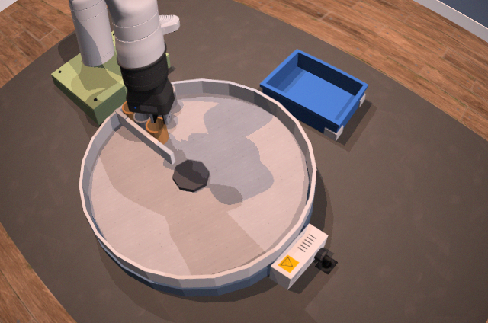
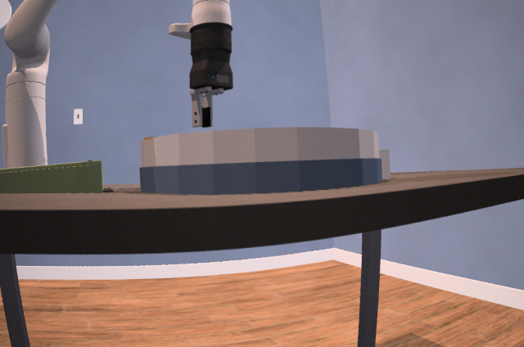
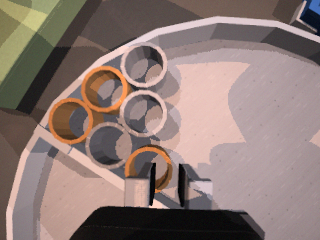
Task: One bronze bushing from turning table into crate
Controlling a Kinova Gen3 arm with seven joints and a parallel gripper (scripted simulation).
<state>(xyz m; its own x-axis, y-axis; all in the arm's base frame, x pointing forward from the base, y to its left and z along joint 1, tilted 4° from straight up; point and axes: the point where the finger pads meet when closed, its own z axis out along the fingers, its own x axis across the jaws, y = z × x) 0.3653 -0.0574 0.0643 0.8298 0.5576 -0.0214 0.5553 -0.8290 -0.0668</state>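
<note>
Three bronze and three grey bushings stand upright, clustered against a grey bar (image 1: 146, 139) (image 2: 262, 144) (image 3: 220, 23) at the back left of the turning table (image 1: 311, 161). The nearest bronze bushing (image 1: 160, 132) (image 3: 134, 162) stands at the front of the cluster. Two other bronze bushings (image 3: 87, 83) (image 3: 54, 122) and the grey bushings (image 3: 127, 60) (image 3: 124, 112) (image 3: 91, 144) lie behind it. My gripper (image 1: 159, 119) (image 2: 201, 123) (image 3: 166, 177) points straight down, partly open and empty, just above the table's rim height. One finger hangs over the nearest bronze bushing's bore, the other outside its wall. The blue crate (image 1: 271, 83) (image 3: 310, 7) stands empty to the right.
A dark hub (image 1: 191, 175) sits at the table's centre. A white control box (image 1: 299, 260) is fixed to the front right rim. The arm's green base (image 1: 78, 79) (image 2: 51, 176) (image 3: 40, 20) stands close behind the bushings. The raised rim surrounds the table.
</note>
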